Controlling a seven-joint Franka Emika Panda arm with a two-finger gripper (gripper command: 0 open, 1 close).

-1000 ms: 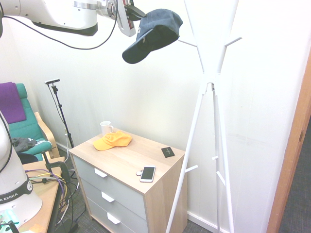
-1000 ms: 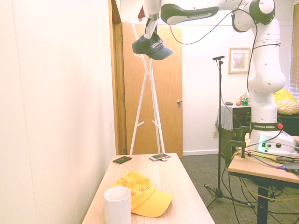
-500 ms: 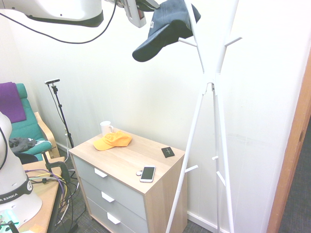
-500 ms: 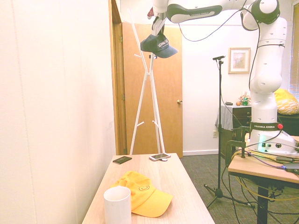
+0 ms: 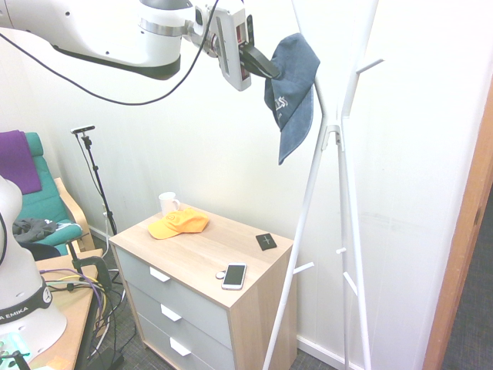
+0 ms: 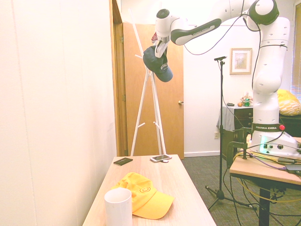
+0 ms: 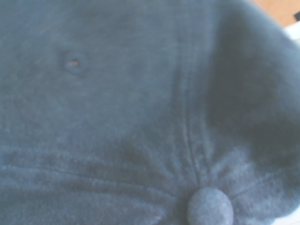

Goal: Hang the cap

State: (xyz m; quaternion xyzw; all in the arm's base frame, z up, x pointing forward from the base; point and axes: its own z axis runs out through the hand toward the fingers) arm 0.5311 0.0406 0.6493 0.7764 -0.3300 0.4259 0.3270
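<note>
arm raised, hand [image 5: 271,68] clamped shut — tilted down

My wrist camera is almost filled by the cap [image 7: 122,108]: blurred slate-blue fabric with stitched seams running to its top button [image 7: 210,207], and one small eyelet [image 7: 73,62]. A sliver of orange shows at one corner.

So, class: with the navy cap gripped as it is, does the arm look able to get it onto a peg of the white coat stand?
Probably yes. The gripper holds the cap right against the coat stand, brim hanging down, nothing between them; whether it has caught a peg is unclear.
</note>
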